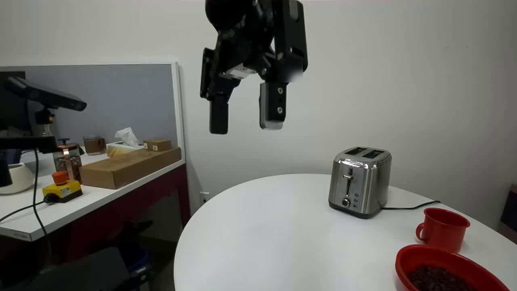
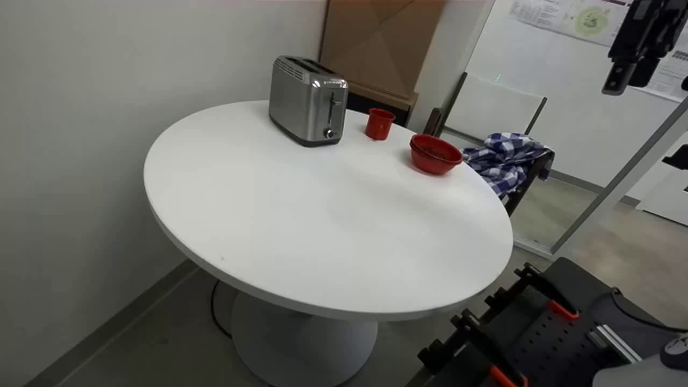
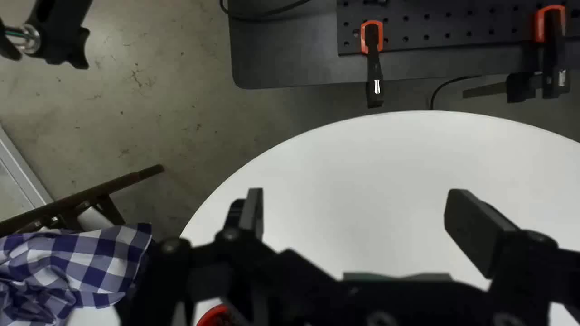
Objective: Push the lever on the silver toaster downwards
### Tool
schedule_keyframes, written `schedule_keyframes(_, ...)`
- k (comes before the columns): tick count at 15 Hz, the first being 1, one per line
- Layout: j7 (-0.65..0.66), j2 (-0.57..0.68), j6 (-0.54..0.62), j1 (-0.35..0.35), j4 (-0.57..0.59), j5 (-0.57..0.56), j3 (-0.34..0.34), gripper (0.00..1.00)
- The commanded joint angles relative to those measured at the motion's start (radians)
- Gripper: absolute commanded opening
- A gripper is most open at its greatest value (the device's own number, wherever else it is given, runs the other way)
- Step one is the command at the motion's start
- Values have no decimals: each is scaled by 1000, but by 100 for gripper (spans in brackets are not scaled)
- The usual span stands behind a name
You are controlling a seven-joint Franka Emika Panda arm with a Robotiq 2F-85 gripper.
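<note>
The silver toaster [image 1: 359, 184] stands upright at the back of the round white table [image 1: 258, 242]; it also shows in an exterior view [image 2: 301, 102]. Its lever [image 1: 348, 176] is in the upper part of the slot on the narrow front face, above a round knob; the lever also shows in an exterior view [image 2: 335, 102]. My gripper [image 1: 246, 121] is open and empty, high in the air and well apart from the toaster. It also shows at the upper right in an exterior view [image 2: 629, 80]. In the wrist view the spread fingers [image 3: 355, 203] have only tabletop behind them; the toaster is out of view.
A red cup [image 1: 444, 228] and a red bowl [image 1: 408, 258] with dark bits stand beside the toaster. A black cord [image 1: 412, 207] runs from the toaster. The wall is close behind it. A chair with a checked cloth [image 2: 505, 161] stands by the table edge.
</note>
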Motion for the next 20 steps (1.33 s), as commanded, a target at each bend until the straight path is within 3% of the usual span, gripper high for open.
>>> schedule_keyframes(1, 10, -1, -6, 19, 2, -9, -16, 100)
schedule_keyframes(9, 20, 10, 7, 17, 5, -12, -14, 100)
schedule_keyframes(16, 18, 288, 335, 32, 147, -10, -20, 100)
schedule_keyframes(20, 9, 478, 431, 60, 302, 28, -9, 100)
